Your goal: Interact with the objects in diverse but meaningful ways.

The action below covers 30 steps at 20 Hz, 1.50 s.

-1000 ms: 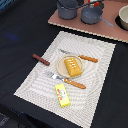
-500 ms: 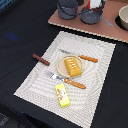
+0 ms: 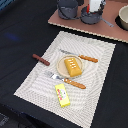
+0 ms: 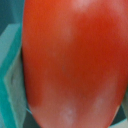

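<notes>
A red tomato (image 4: 70, 65) fills the wrist view, pressed between teal fingers (image 4: 10, 75). In the exterior view my white gripper (image 3: 94, 6) hangs over the right grey pot at the back, with a bit of red showing beside it. It looks shut on the tomato. An orange-yellow dotted bread block (image 3: 73, 66) lies on a small round plate (image 3: 62, 64) on the striped placemat. A flat yellow packet (image 3: 62, 95) lies near the mat's front. A thin dark-brown sausage (image 3: 41, 59) lies at the mat's left edge in the exterior view.
A wooden-handled knife (image 3: 80, 56) lies behind the plate and a fork (image 3: 67, 80) in front of it. Two grey pots (image 3: 67, 8) (image 3: 91, 16) and a bowl (image 3: 123, 17) stand on a pinkish board (image 3: 107, 30) at the back. The table is black.
</notes>
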{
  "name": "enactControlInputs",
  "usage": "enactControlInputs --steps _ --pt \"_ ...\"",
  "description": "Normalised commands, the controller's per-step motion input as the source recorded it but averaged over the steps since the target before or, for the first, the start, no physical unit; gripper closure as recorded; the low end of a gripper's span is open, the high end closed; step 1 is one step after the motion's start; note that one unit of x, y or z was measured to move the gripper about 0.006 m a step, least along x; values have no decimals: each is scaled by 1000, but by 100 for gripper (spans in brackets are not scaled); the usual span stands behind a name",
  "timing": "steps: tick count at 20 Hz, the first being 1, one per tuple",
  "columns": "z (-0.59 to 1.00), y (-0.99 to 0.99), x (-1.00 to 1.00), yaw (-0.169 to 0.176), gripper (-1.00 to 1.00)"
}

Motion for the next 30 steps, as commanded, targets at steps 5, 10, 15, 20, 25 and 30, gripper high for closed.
enactControlInputs --steps 5,10,15,20,25,30 --pt "728 498 83 -3 -100" --pt "558 55 273 -42 -100" --pt "498 -191 446 -41 -100" --pt "215 -258 319 -33 -100" --pt "1 -140 157 -25 -100" --pt "-227 -71 30 -13 -100"
